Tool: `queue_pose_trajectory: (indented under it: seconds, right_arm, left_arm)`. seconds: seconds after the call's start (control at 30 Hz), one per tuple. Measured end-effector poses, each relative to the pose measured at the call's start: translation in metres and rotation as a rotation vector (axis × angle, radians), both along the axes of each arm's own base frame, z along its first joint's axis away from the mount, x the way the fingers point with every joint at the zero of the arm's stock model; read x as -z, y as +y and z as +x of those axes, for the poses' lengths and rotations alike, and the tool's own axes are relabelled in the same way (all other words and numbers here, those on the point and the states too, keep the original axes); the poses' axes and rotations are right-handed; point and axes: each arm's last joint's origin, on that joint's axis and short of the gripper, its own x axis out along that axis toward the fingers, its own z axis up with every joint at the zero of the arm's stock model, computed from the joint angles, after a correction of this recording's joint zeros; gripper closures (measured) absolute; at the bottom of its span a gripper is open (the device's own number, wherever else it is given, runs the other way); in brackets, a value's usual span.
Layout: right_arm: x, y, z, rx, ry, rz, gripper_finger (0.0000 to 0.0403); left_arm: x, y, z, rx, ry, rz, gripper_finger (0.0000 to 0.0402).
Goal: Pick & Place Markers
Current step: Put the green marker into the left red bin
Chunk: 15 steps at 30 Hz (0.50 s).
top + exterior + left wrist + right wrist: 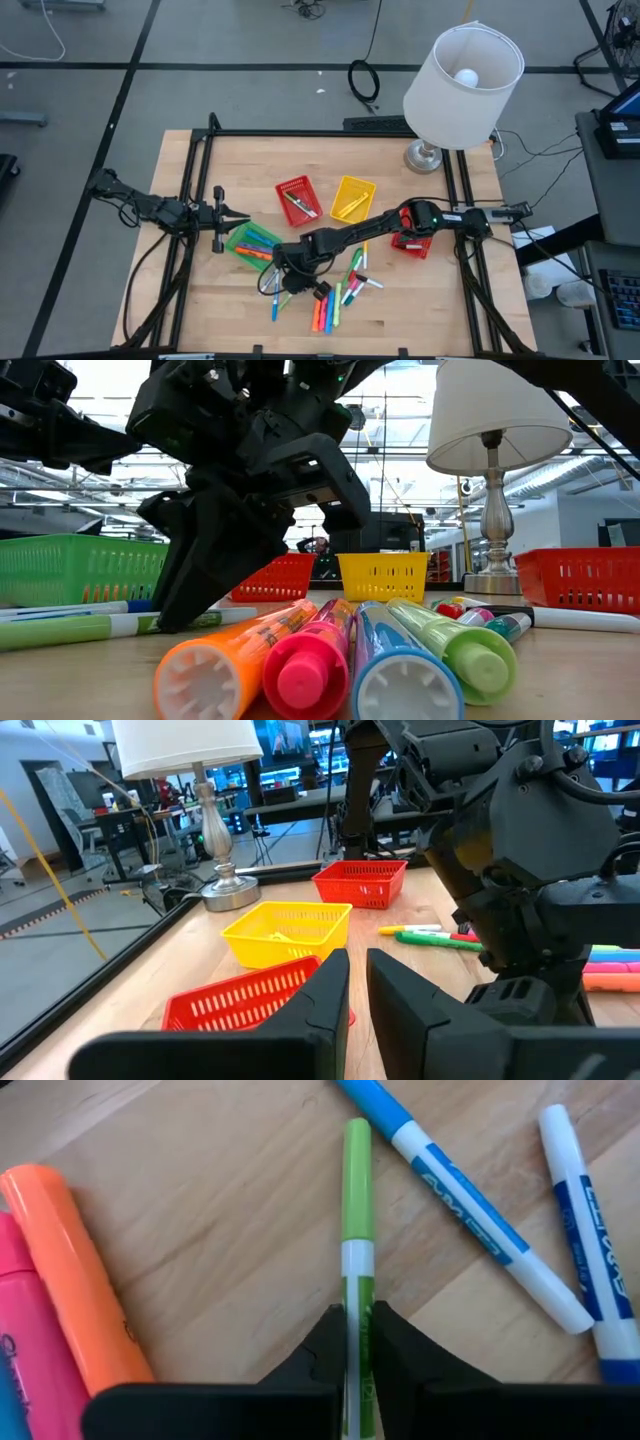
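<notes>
right gripper (357,1342): we see it clamped on green marker (356,1230), near-centre table, beside blue markers (455,1190)
left gripper (357,982): nearly closed, empty, waiting left
risk: we judge an off-centre pinch could let it tilt or slip on lift

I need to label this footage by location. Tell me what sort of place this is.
Probably a robotics lab or workshop. The wooden table sits in a black metal frame on a bare floor with loose cables, and the left wrist view shows desks and equipment beyond the lamp.
</notes>
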Motion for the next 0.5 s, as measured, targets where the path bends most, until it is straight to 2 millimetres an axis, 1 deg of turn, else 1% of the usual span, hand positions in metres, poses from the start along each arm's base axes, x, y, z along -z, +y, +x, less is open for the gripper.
queue_pose_trajectory:
  seconds: [0.17,0.27,0.33,0.5]
  right_arm:
    - [0.000,0.002,-0.001,0.006,-0.002,-0.038,0.0385]
    - [-0.009,0.002,0.000,0.020,-0.024,-0.034,0.0385]
    - [-0.020,0.003,-0.001,0.034,-0.045,-0.027,0.0385]
    - [-0.037,0.007,-0.004,0.069,-0.071,-0.056,0.0385]
  left_arm:
    - [0.000,0.000,0.000,0.000,0.000,-0.001,0.0353]
    - [0.000,0.000,0.000,0.000,0.000,-0.001,0.0353]
    - [0.000,0.000,0.000,0.001,0.000,-0.001,0.0353]
    - [0.000,0.000,0.000,0.002,-0.002,-0.011,0.0353]
